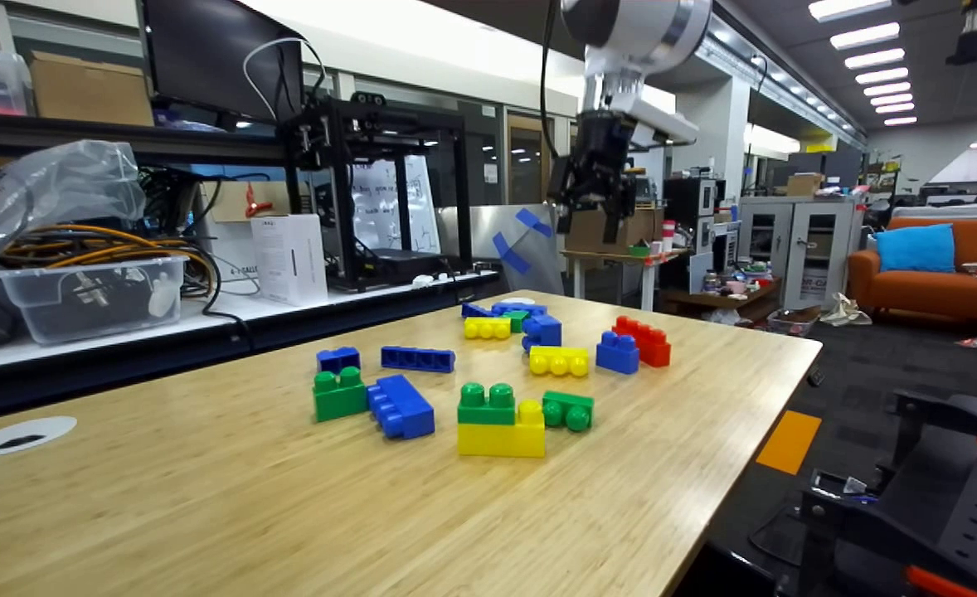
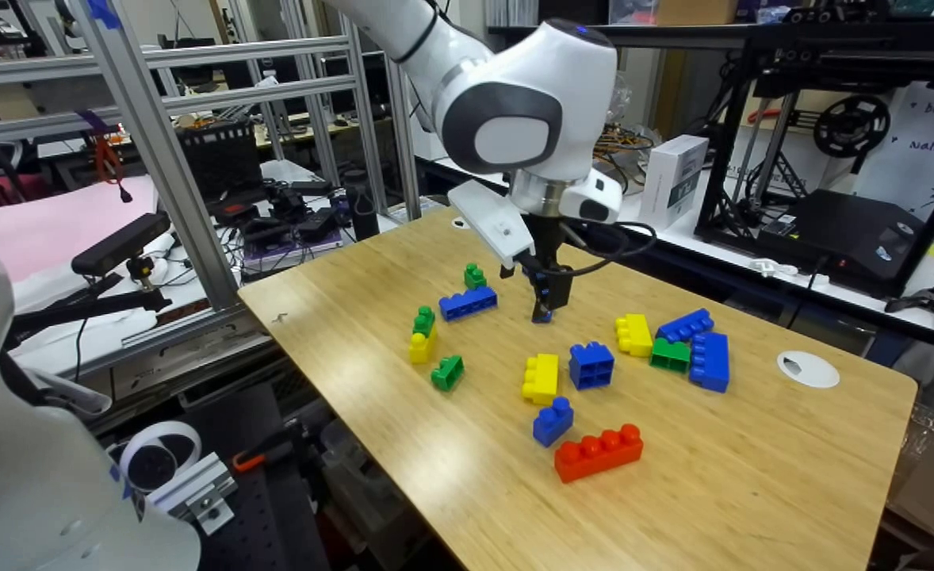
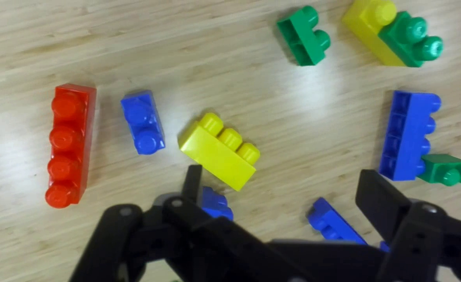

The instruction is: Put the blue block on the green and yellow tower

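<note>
The blue block point(image 1: 617, 354), a small two-stud brick, stands upright with studs up beside the red brick. It also shows in an exterior view point(image 2: 553, 422) and in the wrist view point(image 3: 142, 122). The green and yellow tower point(image 1: 501, 437) stands upright, a green brick on a yellow one with one yellow stud bare. It also shows in an exterior view point(image 2: 422, 343) and at the upper right of the wrist view point(image 3: 387, 37). My gripper point(image 3: 282, 176) is open and empty, high above the table in both exterior views point(image 1: 590, 222) point(image 2: 548, 297), apart from block and tower.
The red brick point(image 2: 599, 454) stands close beside the blue block, with a yellow brick point(image 3: 218, 154) on the block's other side. A chunkier blue brick point(image 2: 591, 366) lies on its side nearby. A small green brick point(image 1: 568, 410) lies by the tower. Long blue bricks point(image 1: 418, 358) lie around.
</note>
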### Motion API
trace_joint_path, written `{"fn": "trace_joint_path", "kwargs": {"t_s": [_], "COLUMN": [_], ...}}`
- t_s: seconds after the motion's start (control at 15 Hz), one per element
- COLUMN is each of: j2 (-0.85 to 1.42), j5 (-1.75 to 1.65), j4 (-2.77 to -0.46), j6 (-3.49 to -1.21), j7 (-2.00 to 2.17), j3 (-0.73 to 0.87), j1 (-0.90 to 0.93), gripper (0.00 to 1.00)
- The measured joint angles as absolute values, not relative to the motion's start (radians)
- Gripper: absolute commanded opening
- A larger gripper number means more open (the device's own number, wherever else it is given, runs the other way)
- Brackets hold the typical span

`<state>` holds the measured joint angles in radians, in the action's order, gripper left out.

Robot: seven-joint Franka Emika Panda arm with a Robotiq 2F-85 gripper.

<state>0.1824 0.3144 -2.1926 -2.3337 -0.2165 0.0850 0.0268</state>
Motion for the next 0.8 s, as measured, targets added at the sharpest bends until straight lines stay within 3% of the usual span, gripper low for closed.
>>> {"fn": "trace_joint_path", "kwargs": {"t_s": [0.2, 0.8], "j2": [0.290, 0.293], "j5": [0.261, 0.259], "j4": [-2.124, -2.106], "j6": [-2.334, -2.315], "j7": [-0.188, -0.184], "j3": [0.083, 0.071], "j1": [0.018, 0.009], "gripper": [1.00, 1.00]}}
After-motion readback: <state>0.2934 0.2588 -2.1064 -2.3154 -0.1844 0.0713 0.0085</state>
